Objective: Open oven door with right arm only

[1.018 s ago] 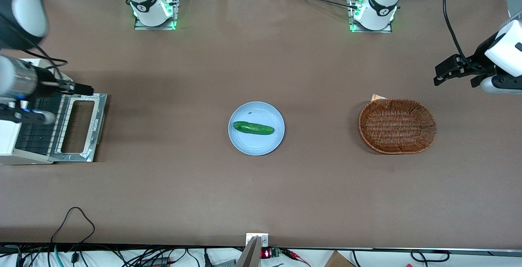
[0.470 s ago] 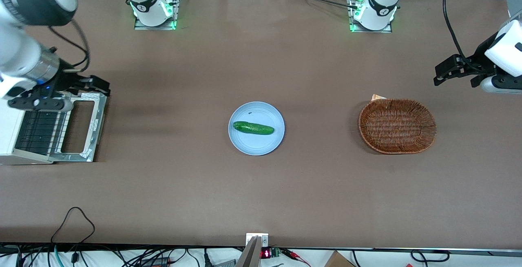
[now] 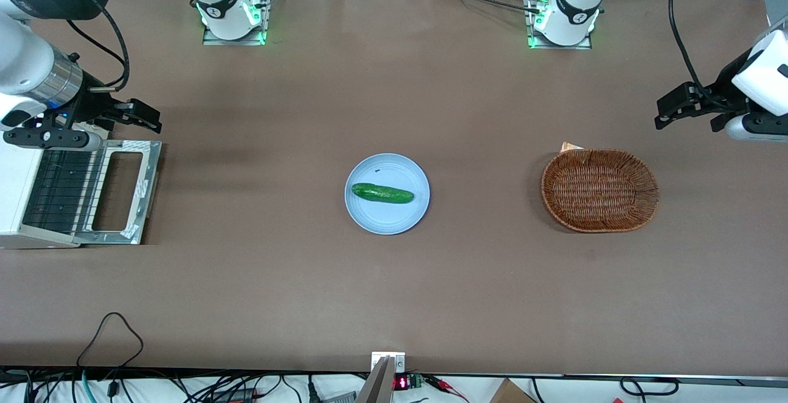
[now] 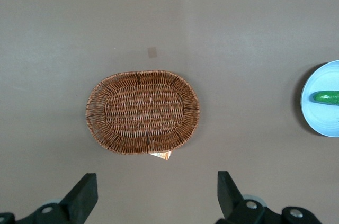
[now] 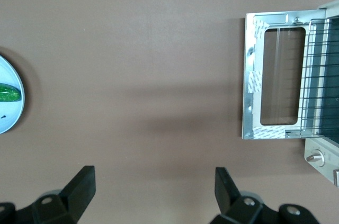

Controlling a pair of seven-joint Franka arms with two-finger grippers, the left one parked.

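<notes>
The oven door [image 3: 121, 191] lies folded flat on the table [image 3: 394, 280]; the right arm's gripper [image 3: 143, 117] hovers nearby, jaws apart. Stiff, light metal, its bar handle, apparently the outer edge, is the natural grip.

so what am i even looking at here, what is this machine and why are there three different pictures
It is a pair of white robot arms bolted to a brown table. One picture looks at the whole table from the front; the other two come from cameras on the arms' wrists, looking straight down past the black fingers.

The working right arm holds its gripper open and empty, above the table just beside the toaster oven. The oven door lies folded down flat, with the wire rack showing inside.

Mid-table sits a blue plate with a cucumber on it. Toward the parked arm's end lies a wicker basket, empty, with a scrap of orange paper peeking from under its rim.
</notes>
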